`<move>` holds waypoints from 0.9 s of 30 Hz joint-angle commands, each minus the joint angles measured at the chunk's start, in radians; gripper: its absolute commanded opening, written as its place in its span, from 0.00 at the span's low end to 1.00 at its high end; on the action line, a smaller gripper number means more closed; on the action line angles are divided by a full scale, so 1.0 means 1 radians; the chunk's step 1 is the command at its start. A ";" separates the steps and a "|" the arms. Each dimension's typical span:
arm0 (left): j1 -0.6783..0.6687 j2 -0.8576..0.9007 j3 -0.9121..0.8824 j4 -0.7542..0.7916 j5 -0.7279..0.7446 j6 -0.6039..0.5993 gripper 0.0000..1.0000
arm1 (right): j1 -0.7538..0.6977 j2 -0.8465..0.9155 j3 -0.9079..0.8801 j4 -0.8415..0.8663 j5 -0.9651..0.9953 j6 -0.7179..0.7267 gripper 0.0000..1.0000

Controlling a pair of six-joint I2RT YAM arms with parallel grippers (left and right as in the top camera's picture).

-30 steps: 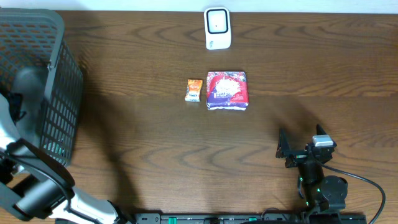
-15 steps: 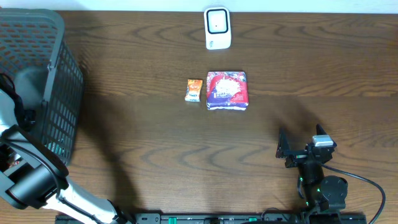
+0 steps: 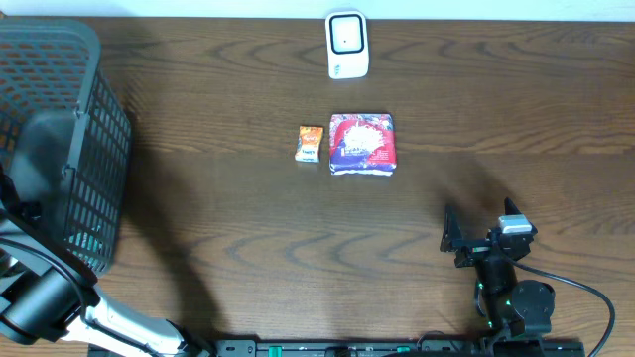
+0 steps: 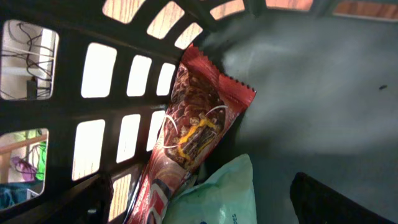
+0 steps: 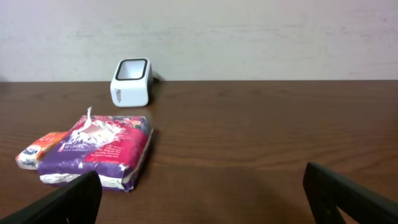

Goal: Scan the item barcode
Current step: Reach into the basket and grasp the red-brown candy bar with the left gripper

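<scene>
I have the left gripper [image 4: 208, 202] down inside the dark mesh basket [image 3: 74, 149] at the left end of the table [image 3: 228, 228]. In its wrist view the jaws are spread wide, a finger at each bottom corner, with nothing pinched between them. Below it a long red snack wrapper [image 4: 193, 134] with a crimped end leans against the slotted basket wall. Its lower end is tucked behind a pale green packet [image 4: 221, 196] that sits between my fingers; I can't tell whether either finger touches it. From overhead only the left arm shows at the bottom-left corner, beside the basket. The right gripper [image 3: 479, 236] is held raised near the front edge of the table on the right side, released as well, with its fingers [image 5: 62, 202] far apart and empty. It faces the middle of the table, where a purple-and-red pouch [image 3: 362, 144] lies flat with a small orange sachet [image 3: 310, 144] just beside it on its left, close enough that they may be touching. The white barcode scanner [image 3: 347, 45] stands beyond them at the far edge of the table, well apart from both grippers and from the basket — its dark window faces up in the overhead view.
</scene>
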 commanded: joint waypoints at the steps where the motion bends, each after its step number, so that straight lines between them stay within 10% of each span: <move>1: 0.008 0.013 -0.035 0.014 0.003 -0.013 0.85 | -0.002 -0.006 -0.003 -0.002 -0.003 0.010 0.99; 9: 0.008 0.013 -0.108 0.074 0.050 -0.013 0.50 | -0.002 -0.006 -0.003 -0.002 -0.003 0.010 0.99; 14: 0.008 0.011 -0.105 0.102 0.051 -0.001 0.08 | -0.002 -0.006 -0.003 -0.002 -0.003 0.010 0.99; 27: 0.007 -0.241 0.111 0.188 0.496 0.138 0.07 | -0.002 -0.006 -0.003 -0.002 -0.003 0.010 0.99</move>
